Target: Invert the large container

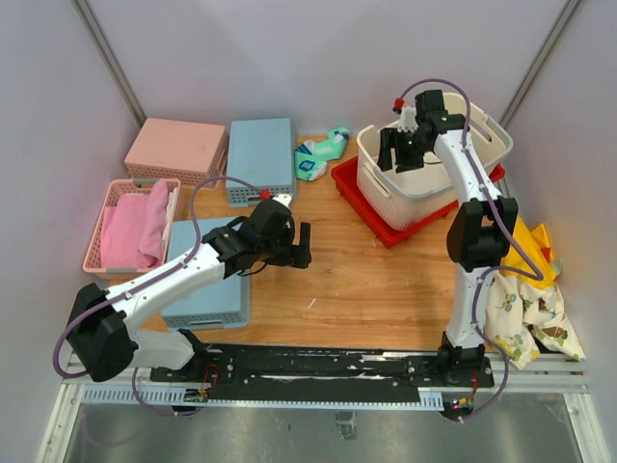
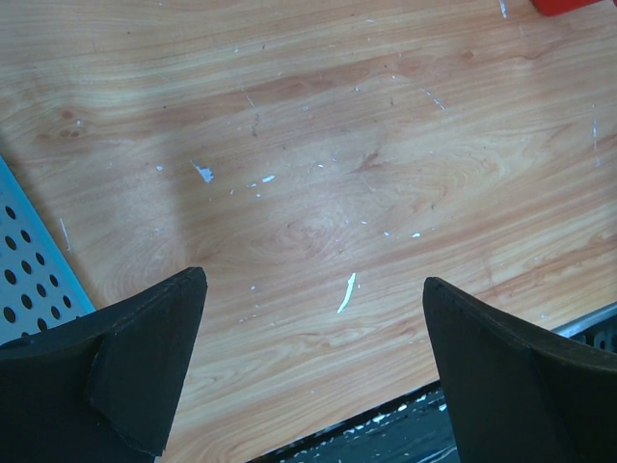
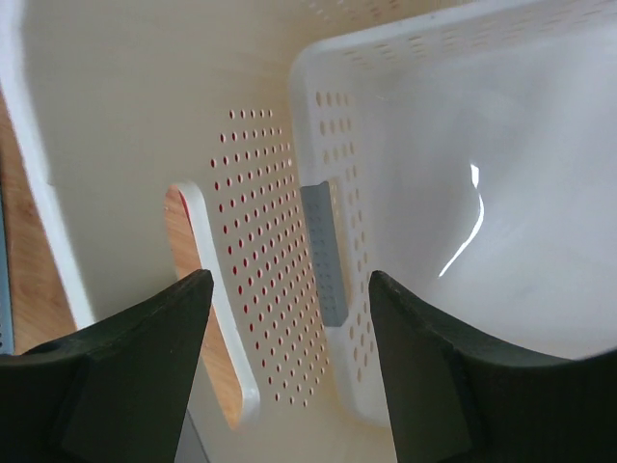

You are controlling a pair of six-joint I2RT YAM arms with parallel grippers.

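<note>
Large container [image 1: 403, 199] upright, right jaws above (spread)

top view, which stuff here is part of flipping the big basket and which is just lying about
Job: big basket, right gripper open over it, small white basket inside it.
Lying about: red tray under it, pink bin, pink box, blue box, second blue box, green pouch, yellow cloth.

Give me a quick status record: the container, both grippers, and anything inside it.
large container: upright, opening up, resting on red tray
inside it: smaller white basket
right gripper: open, holding nothing, over the container's perforated wall by a handle cut-out
left gripper: open, empty, over bare table
flip: not yet done
</note>
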